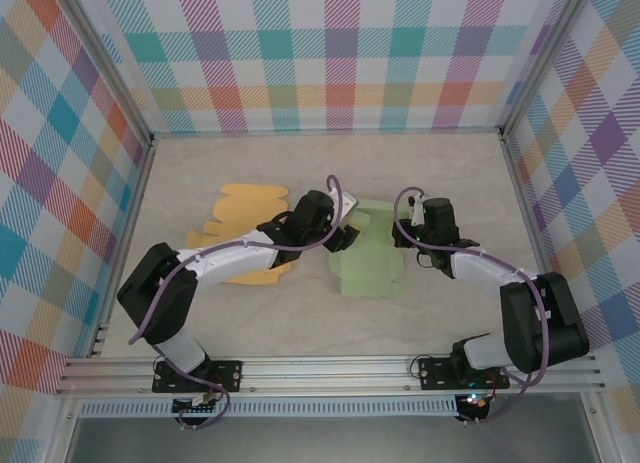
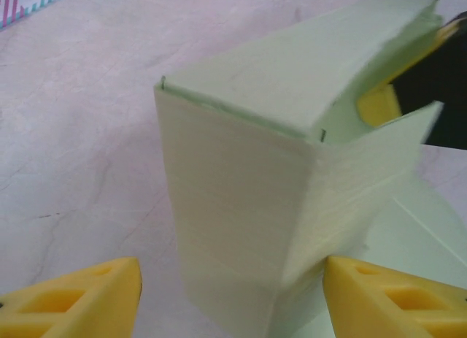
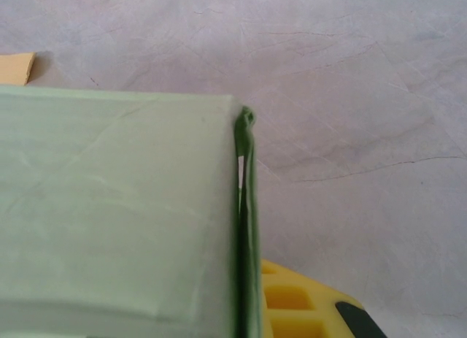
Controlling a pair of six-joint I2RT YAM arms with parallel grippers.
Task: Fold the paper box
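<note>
The pale green paper box [image 1: 368, 263] lies partly folded in the middle of the table. In the left wrist view the paper box [image 2: 241, 199] stands with its walls raised between my yellow fingers [image 2: 80, 301]. My left gripper [image 1: 345, 233] is open around it: the left finger is clear of the card and the right one is at its edge. My right gripper [image 1: 408, 233] is shut on the box's right wall [image 3: 246, 206]. One yellow finger [image 3: 292, 309] presses that folded edge; the other is hidden behind the card.
Orange paper sheets [image 1: 248, 223] lie flat on the table left of the box, under my left arm. A corner of the orange paper [image 3: 16, 66] shows at the far left of the right wrist view. Checked walls close in three sides.
</note>
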